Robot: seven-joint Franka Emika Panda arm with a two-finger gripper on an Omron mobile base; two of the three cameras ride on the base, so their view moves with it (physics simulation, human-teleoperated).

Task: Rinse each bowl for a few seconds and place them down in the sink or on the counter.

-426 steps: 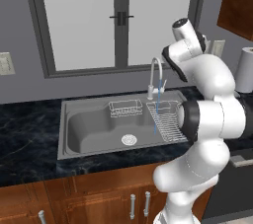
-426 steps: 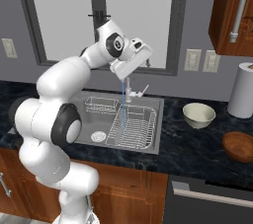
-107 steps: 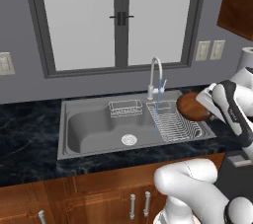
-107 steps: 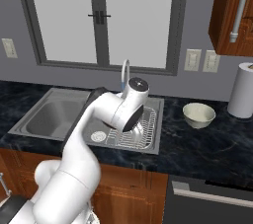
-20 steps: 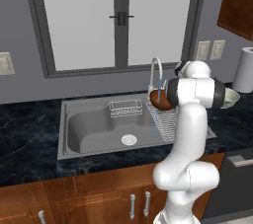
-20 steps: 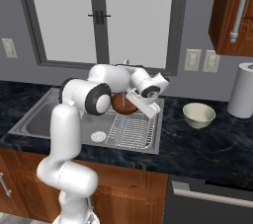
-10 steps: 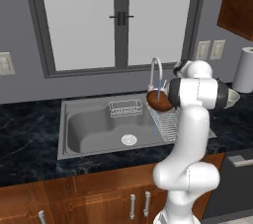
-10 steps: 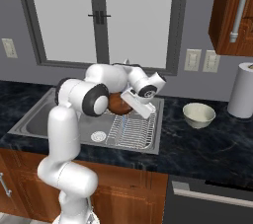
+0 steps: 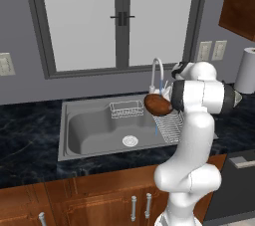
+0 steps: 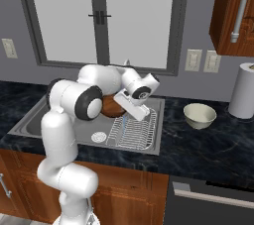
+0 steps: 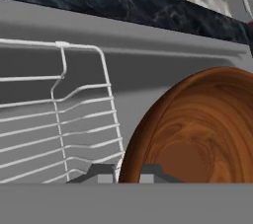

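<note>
My gripper [image 9: 168,108] is shut on the rim of the reddish-brown wooden bowl [image 9: 157,104], which it holds tilted on edge over the right part of the sink [image 9: 89,133], near the curved faucet [image 9: 156,68]. In the hand view the brown bowl [image 11: 197,124] stands between the two fingertips [image 11: 100,172] of the gripper [image 11: 126,174]. From the right the brown bowl [image 10: 111,106] is half hidden behind the arm and gripper [image 10: 125,104]. The cream bowl [image 10: 200,115] sits upright on the black counter [image 10: 208,144], right of the sink.
A wire rack [image 10: 134,129] lies in the sink's right side and a small wire caddy [image 9: 126,109] hangs at the back wall. The drain [image 9: 130,141] is in the basin's middle. A white paper-towel roll [image 10: 243,91] stands at the far right.
The gripper has carried the brown bowl a little to the left and slightly down, out from under the faucet's stream. The cream bowl has stayed put.
</note>
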